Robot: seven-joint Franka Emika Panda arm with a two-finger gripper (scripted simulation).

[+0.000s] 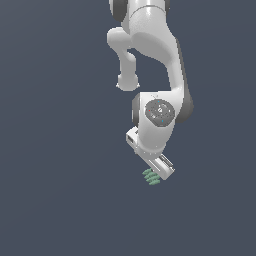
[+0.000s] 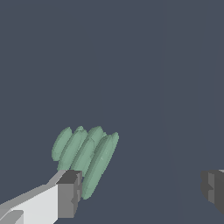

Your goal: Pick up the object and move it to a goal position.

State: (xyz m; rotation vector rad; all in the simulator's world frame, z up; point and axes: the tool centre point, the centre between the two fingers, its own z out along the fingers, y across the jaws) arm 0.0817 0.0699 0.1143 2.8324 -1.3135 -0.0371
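Observation:
The object [image 2: 85,157] is a small pale green ribbed piece made of several slanted ridges. In the wrist view it lies right by one dark finger pad [image 2: 69,194], which covers its lower corner. The other pad [image 2: 213,190] stands far off across a wide gap, so the gripper [image 2: 141,192] is open and holds nothing. From the exterior view the object [image 1: 151,177] shows just past the tip of the white hand, and the gripper [image 1: 160,175] hangs tilted over it. Whether the near pad touches the object I cannot tell.
The white arm [image 1: 150,45] reaches down from the top of the exterior view. All around is a flat dark blue-grey surface [image 1: 60,200], with no other objects or edges in view.

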